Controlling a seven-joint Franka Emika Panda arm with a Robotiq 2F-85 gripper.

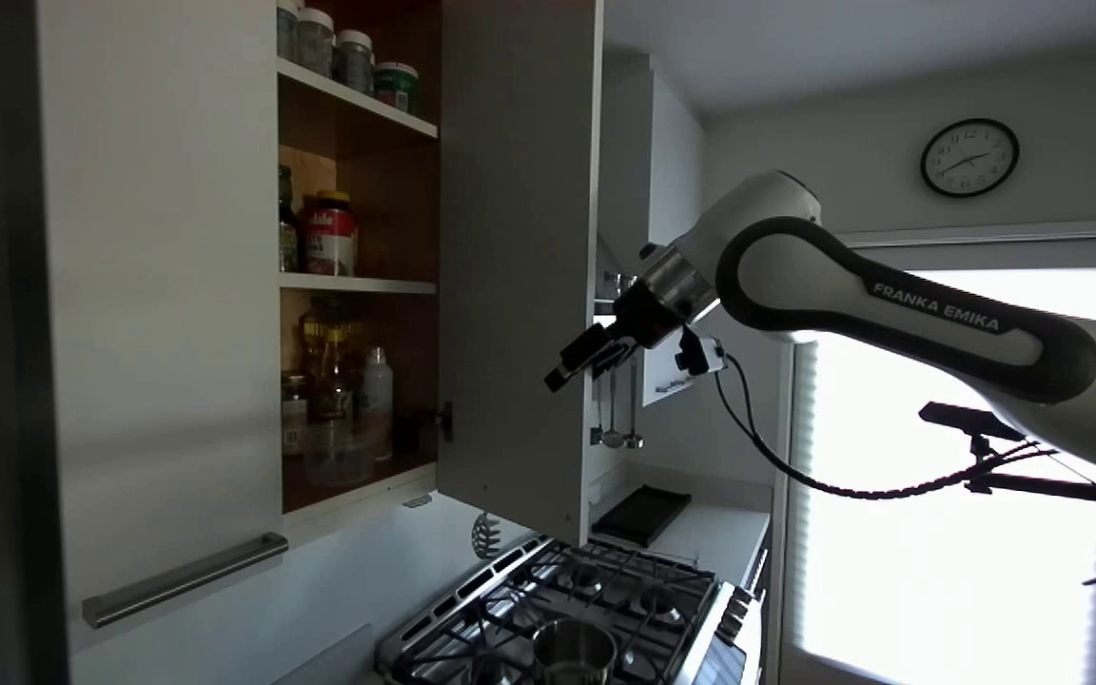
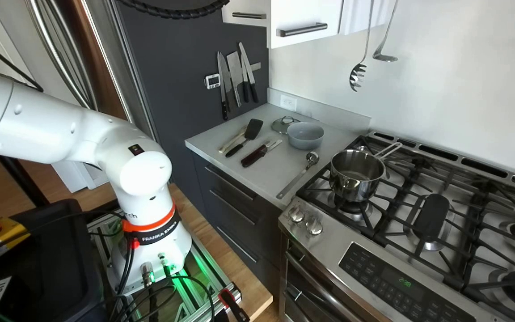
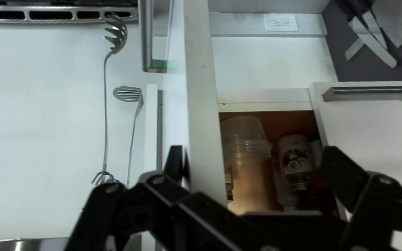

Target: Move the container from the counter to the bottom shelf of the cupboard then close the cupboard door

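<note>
Where your cupboard (image 1: pixel 401 209) starts, far left in an exterior view, its left panel (image 1: pixel 163 285) is shut, bar handle (image 1: pixel 186 578) down low. Next comes the open bay: small jars (image 1: pixel 317 43) up top, a red-labelled jar (image 1: pixel 331 238) one level down. Below those is your container (image 1: pixel 337 455), clear plastic, upright on the bottom shelf (image 1: pixel 301 499), near the front, with bottles (image 1: pixel 376 400) just behind it. Lid on or off: can't tell. Then your cupboard door (image 1: pixel 519 247), wide open, with the arm (image 1: pixel 890 319) reaching in to its free edge from the right. Clock (image 1: pixel 969 158) on the wall, far right.

Wrist view, left to right: hanging kitchen tools (image 3: pixel 127 94), the door's own handle (image 3: pixel 147 35), door edge, container on the shelf, a white-labelled jar (image 3: pixel 295 160) to its right, shut panel. Your gripper (image 3: pixel 254 151) straddles that door edge. Fingers (image 3: pixel 342 177) are spread wide and hold nothing: one is just beside the door's outer face, the other well apart on the inside. You can't tell from these views whether the near one touches.

In an exterior view: robot base (image 2: pixel 154 246) at left, knives (image 2: pixel 235 67) on a dark panel, then your counter (image 2: pixel 275 174) with a black spatula (image 2: pixel 251 133), a round lid (image 2: pixel 281 126) and a grey bowl (image 2: pixel 306 135). Right of it, a steel pot (image 2: pixel 357 172) sits on the stove (image 2: pixel 324 252).
</note>
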